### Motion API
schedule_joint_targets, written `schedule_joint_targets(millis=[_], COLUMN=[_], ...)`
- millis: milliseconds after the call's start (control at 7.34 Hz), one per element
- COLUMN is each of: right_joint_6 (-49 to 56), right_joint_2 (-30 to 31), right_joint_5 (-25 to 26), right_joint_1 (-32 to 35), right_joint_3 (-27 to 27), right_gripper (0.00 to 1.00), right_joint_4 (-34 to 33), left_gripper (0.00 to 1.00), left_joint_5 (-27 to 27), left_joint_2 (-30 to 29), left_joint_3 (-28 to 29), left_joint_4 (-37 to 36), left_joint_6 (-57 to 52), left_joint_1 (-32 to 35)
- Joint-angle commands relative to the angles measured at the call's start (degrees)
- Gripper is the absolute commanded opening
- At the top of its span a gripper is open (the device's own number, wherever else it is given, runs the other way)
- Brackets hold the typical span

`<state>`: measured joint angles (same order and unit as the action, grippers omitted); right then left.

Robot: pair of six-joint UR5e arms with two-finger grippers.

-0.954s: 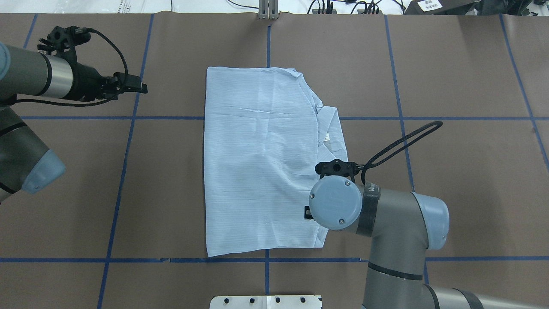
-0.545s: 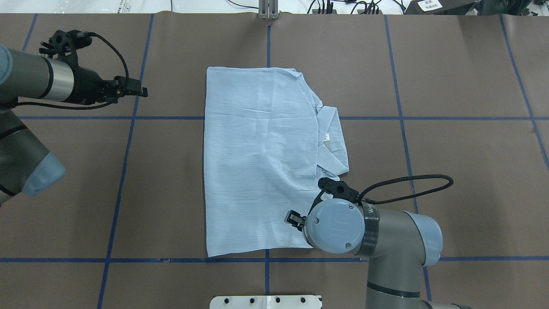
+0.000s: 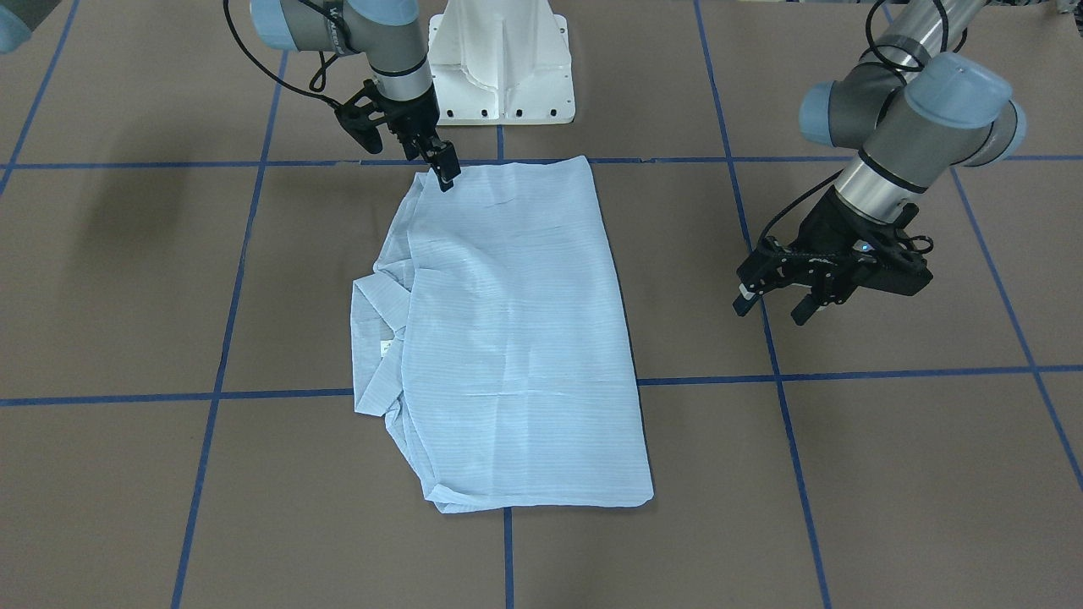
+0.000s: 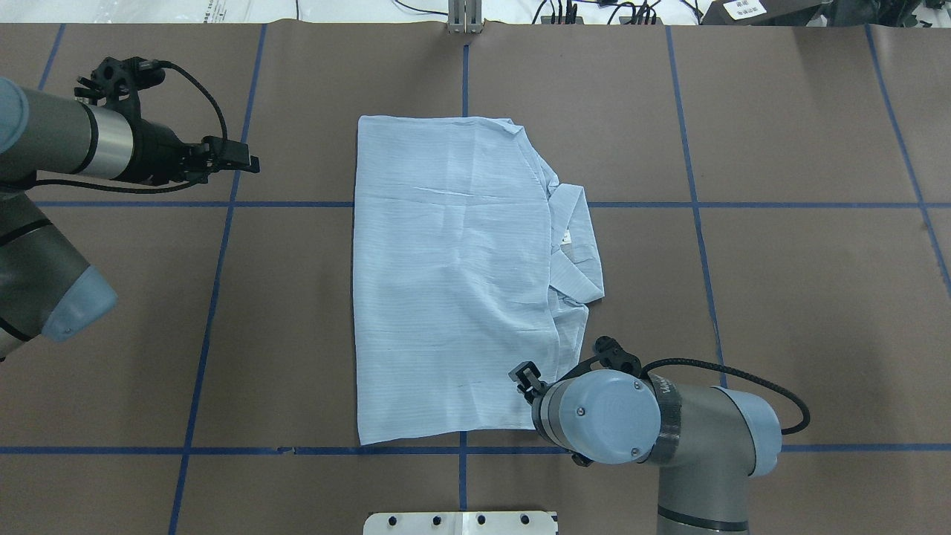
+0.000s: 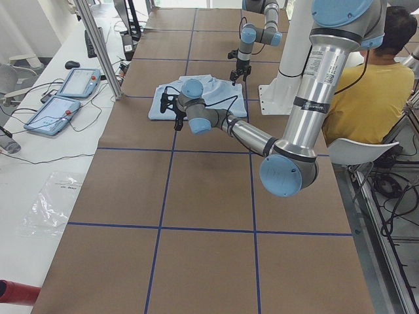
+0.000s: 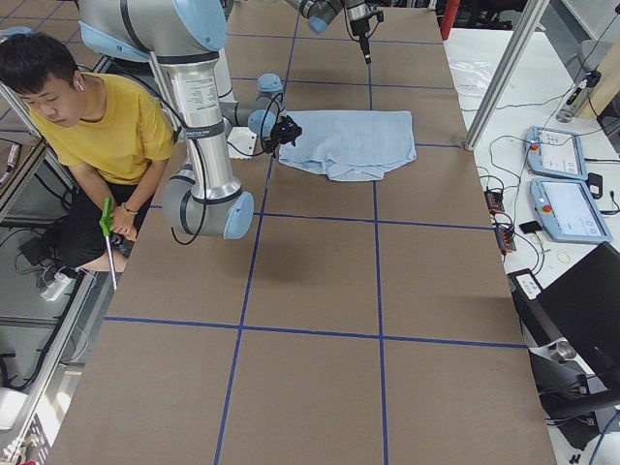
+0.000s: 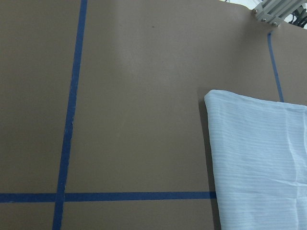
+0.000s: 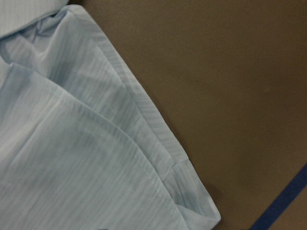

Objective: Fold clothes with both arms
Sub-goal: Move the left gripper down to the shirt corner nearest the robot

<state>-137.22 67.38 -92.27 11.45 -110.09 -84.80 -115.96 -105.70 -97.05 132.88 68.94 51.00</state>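
Folding looks well along: the shirt lies as a flat oblong in the middle of the desk.

Toward the far left corner, the left gripper hangs above bare surface, jaws parted and empty, well apart from the cloth. The shirt has its sleeves tucked out of sight, and its collar pokes out on the side facing the right edge. At the shirt's right corner nearest the robot-side edge, the right gripper sits low over the fabric; it is parted, not yet pinching. I'd guess at least one more fold remains, probably bringing the ends together.
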Motion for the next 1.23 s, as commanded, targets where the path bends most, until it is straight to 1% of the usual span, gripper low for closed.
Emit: schedule_joint_targets(millis=[0, 273, 545, 818, 1090], right_joint_6=[-4.89, -4.9, -4.9, -4.81, -4.81], right_joint_2=[0.03, 0.03, 0.12, 0.29, 0.38], right_joint_5=[1.13, 1.13, 0.69, 0.6, 0.52], right_joint_1=[-0.11, -0.11, -0.2, -0.46, -0.55], right_joint_3=[1.01, 1.19, 1.37, 1.28, 1.19], right_gripper=[0.85, 0.82, 0.81, 0.77, 0.77], right_joint_4=[0.16, 0.16, -0.02, -0.1, -0.37], left_gripper=[1.0, 1.0, 1.0, 1.0, 1.0], left_joint_5=[-0.93, -1.46, -1.37, -1.28, -1.19], left_joint_2=[-0.46, -0.56, -0.56, -0.56, -0.56], left_joint_3=[0.01, -0.42, -0.51, -0.51, -0.6], left_joint_4=[0.27, 0.02, 0.01, 0.01, 0.01], left_joint_6=[6.08, 6.73, 6.64, 6.64, 6.73], left_joint_1=[-0.02, -0.02, -0.02, 0.07, 0.07])
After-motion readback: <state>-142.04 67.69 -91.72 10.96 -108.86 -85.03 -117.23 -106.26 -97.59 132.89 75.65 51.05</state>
